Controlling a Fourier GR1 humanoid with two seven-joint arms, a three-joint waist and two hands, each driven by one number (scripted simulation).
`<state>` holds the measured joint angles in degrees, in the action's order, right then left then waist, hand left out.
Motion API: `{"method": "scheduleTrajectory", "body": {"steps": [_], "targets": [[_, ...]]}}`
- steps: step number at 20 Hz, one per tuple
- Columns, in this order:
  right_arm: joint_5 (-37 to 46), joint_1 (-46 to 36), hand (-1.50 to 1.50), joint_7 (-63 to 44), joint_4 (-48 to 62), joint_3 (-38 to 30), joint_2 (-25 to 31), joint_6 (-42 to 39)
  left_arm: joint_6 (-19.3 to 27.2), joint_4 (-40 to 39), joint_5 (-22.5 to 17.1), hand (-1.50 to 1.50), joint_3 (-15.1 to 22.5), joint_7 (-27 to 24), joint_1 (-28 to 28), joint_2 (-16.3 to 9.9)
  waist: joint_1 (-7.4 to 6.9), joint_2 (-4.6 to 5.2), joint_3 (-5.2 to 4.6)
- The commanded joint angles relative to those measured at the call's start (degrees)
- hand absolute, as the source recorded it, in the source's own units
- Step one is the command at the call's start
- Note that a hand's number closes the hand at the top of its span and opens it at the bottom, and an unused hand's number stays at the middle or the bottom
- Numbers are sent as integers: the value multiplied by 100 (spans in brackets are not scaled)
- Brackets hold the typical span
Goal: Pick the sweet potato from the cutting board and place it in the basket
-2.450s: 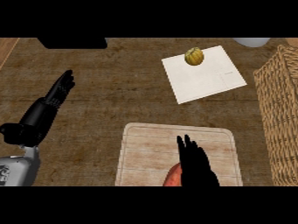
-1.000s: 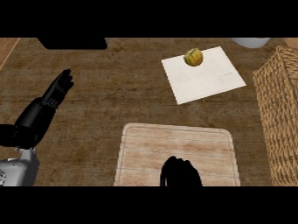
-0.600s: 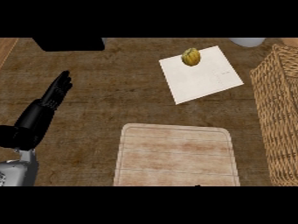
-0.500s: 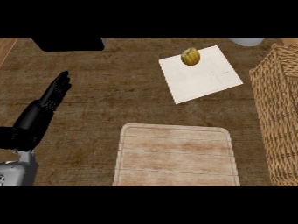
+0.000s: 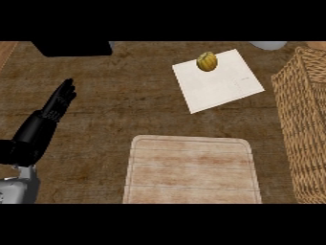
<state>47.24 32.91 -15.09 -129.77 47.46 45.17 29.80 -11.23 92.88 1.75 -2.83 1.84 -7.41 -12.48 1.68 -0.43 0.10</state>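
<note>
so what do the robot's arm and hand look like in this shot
Only the left arm shows, at the view's left. The left hand is black, with slim segmented fingers, and runs into a bulkier black wrist section. Below that sits a light grey forearm shell with a small dark round marking. No cables are visible. The right arm is out of view.

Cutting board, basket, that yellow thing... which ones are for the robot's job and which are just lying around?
For the job:
cutting board, bare on top, no sweet potato showing
basket, at the right edge

Just lying about:
white sheet
yellow-green fruit on the sheet
black box at the top
pale round thing, top right

The left hand rests open; the right hand is out of view.
</note>
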Motion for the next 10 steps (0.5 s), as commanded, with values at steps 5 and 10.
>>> {"method": "scheduleTrajectory", "body": {"steps": [5, 10], "targets": [[-559, 970, 150, 854, -1917, -40, 775, 1255, 39, -76, 89, 0, -26, -87, 34, -12, 94, -12, -11], [-913, 1533, 150, 967, -1974, -289, 1438, 1978, 67, -33, 0, 0, -164, -51, -14, -37, 85, 3, -11]]}}
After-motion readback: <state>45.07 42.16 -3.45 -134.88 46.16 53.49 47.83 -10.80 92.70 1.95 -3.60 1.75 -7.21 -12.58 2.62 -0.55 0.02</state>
